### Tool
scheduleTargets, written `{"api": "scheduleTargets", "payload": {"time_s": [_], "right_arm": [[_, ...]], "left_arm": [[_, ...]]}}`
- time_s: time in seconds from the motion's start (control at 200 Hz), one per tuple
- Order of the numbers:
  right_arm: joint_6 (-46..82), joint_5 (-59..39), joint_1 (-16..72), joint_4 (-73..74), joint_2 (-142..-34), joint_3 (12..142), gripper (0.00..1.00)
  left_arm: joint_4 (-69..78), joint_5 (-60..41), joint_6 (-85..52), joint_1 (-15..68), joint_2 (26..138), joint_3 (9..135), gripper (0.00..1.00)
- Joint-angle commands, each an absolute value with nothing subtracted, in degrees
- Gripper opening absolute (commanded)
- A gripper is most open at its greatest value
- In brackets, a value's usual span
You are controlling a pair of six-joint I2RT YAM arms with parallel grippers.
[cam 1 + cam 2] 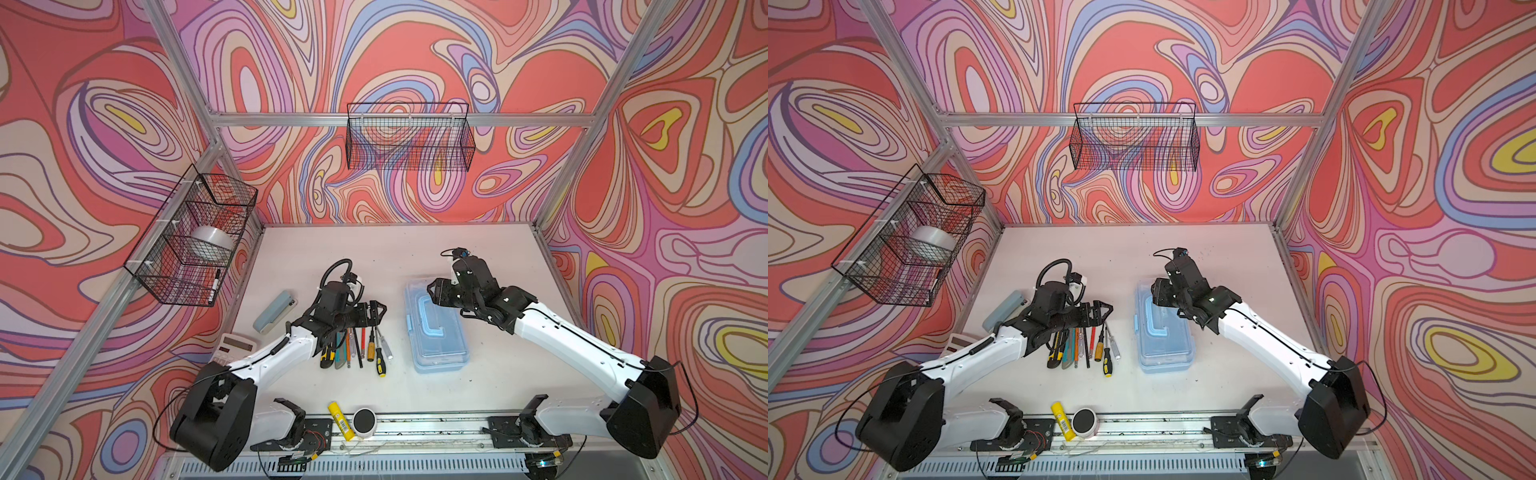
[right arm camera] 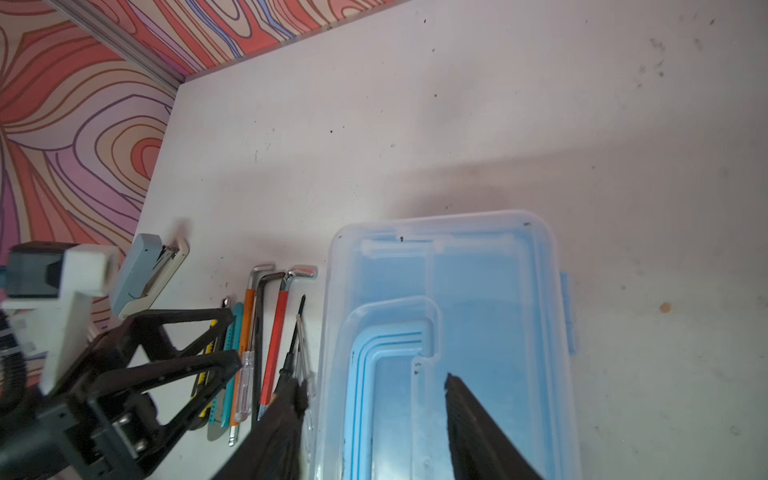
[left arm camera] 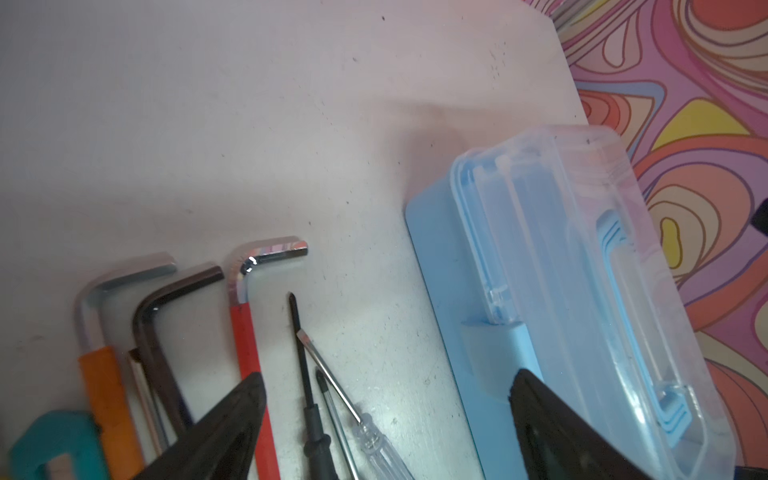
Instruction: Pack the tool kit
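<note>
The light-blue case (image 1: 436, 332) (image 1: 1165, 332) of the tool kit lies on the table with its clear lid down and its blue handle (image 2: 386, 345) folded flat. To its left lies a row of tools (image 1: 357, 343): hex keys (image 3: 245, 332), screwdrivers (image 3: 305, 374) and utility knives (image 3: 50, 440). My left gripper (image 1: 376, 309) (image 3: 386, 380) hovers open over the far ends of the screwdrivers, holding nothing. My right gripper (image 1: 434, 291) (image 2: 374, 382) hangs over the case's far end. Its jaws are apart, one finger outside the case's tool-side wall and the other above the lid.
A grey-blue stapler (image 1: 274, 311) and a white calculator (image 1: 235, 347) lie left of the tools. A yellow glue stick (image 1: 340, 419) and a round black-topped tub (image 1: 365, 422) sit at the front edge. Wire baskets hang on the back wall (image 1: 409, 137) and left wall (image 1: 195, 241).
</note>
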State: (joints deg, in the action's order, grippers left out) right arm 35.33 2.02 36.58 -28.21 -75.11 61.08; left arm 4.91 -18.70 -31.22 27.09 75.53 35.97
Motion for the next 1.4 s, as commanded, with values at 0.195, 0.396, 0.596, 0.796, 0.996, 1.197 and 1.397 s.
{"api": "scheduleTargets", "payload": {"time_s": [0.195, 0.396, 0.596, 0.796, 0.996, 1.197, 1.397], "right_arm": [[39.2, -4.4, 38.9, -32.1, -79.3, 60.1, 0.52], [39.9, -5.3, 39.8, -34.1, -80.6, 61.6, 0.51], [40.6, -6.0, 40.1, -36.2, -81.6, 62.7, 0.51], [40.6, -7.7, 40.1, -38.0, -83.1, 64.3, 0.48], [40.3, -10.9, 40.1, -36.7, -84.1, 63.8, 0.46], [41.7, -17.5, 38.1, -30.6, -84.2, 59.1, 0.46], [47.5, -32.1, 30.9, -16.2, -82.2, 49.4, 0.46]], "left_arm": [[17.2, -22.2, -36.4, 30.7, 82.8, 34.2, 0.9], [20.4, -23.1, -37.2, 31.0, 84.9, 34.3, 0.89], [21.9, -24.0, -37.5, 31.8, 87.1, 35.8, 0.89], [24.5, -24.8, -38.3, 32.2, 89.2, 36.8, 0.89], [25.2, -25.3, -38.3, 32.3, 90.7, 38.3, 0.89], [26.2, -25.9, -38.6, 33.1, 91.7, 38.8, 0.89], [31.0, -28.1, -41.3, 33.7, 95.3, 38.8, 0.89]]}}
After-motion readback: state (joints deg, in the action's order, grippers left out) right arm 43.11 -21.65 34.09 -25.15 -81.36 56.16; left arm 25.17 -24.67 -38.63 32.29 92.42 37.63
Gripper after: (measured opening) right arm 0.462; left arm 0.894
